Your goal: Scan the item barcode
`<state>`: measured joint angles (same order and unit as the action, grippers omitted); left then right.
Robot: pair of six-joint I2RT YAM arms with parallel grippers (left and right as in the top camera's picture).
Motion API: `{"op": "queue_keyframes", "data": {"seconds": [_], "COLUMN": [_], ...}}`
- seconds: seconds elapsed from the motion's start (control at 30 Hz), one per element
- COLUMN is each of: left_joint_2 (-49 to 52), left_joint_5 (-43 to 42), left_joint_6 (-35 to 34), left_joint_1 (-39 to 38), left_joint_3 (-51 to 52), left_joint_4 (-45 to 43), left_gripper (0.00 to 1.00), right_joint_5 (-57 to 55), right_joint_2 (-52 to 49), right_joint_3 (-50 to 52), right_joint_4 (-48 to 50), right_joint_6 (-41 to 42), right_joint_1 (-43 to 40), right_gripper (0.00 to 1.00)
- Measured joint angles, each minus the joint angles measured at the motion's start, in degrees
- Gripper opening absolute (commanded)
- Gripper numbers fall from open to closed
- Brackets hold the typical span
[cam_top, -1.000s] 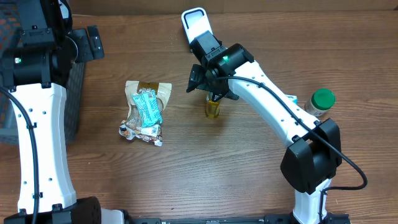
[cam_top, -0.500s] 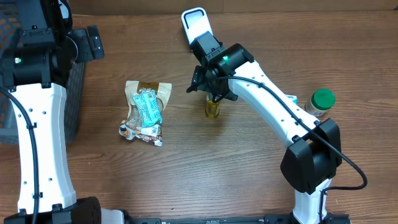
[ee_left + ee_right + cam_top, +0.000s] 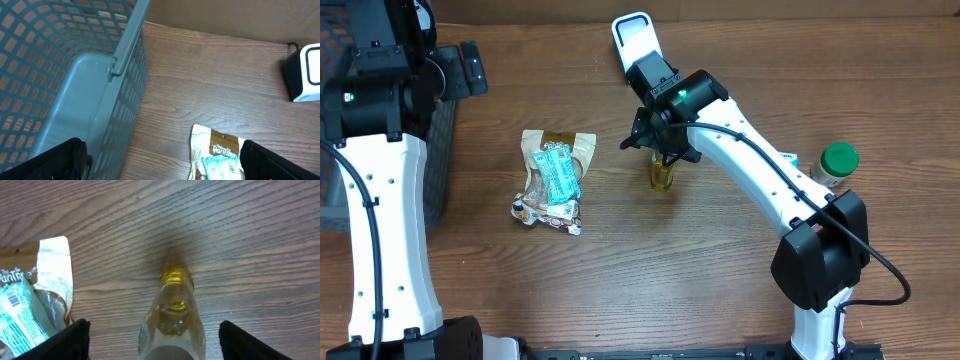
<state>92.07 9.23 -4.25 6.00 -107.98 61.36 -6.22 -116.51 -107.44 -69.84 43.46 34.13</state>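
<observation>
- From above, we see the right claw [image 3: 662, 155] just over a small bottle [image 3: 662, 178] of yellow liquid, a little right of the middle of the frame.
- The bottle stands on the wooden table [image 3: 620, 280]. It is below the white scanner [image 3: 634, 35], which sits at the upper middle edge, and the two are well apart.
- A snack bag [image 3: 554, 178] lies flat, left of the bottle and not touching it.
- A jar [image 3: 837, 162] with a green lid is at the right edge, beside the right arm.
- A grey basket [image 3: 440, 160] is at the far left, partly hidden under the left arm.
- In the left wrist view, the left claw [image 3: 162, 157] is spread wide. Its dark fingers [image 3: 70, 155] show only in the two lower corners, and it holds nothing.
- In this view the mesh wall of the basket fills the left side. The top of the bag is at the lower middle and one corner of the scanner is at the right edge.
- In the right wrist view, the bottle is at the lower middle, between the two fingers [image 3: 75, 337] of the right claw.
- The jaws are apart, with bare table visible on each side of the bottle, so the claw is around it without gripping it.
- The bag is at the left edge of this view, near the left finger.
</observation>
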Motion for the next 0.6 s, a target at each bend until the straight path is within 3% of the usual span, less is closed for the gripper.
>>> {"op": "queue_keyframes", "data": {"seconds": [0.37,0.6], "left_joint_2": [0.0,0.0], "left_joint_5": [0.0,-0.02], "left_joint_6": [0.02,0.02], "left_joint_1": [0.0,0.0], "left_joint_3": [0.0,0.0], "left_joint_4": [0.0,0.02], "left_gripper": [1.0,1.0], "right_joint_5": [0.0,-0.24], "right_joint_2": [0.0,0.0], "right_joint_3": [2.86,4.92], "right_joint_4": [0.13,1.64], "right_joint_6": [3.67,4.76], "right_joint_1": [0.0,0.0], "right_gripper": [0.75,0.65]}}
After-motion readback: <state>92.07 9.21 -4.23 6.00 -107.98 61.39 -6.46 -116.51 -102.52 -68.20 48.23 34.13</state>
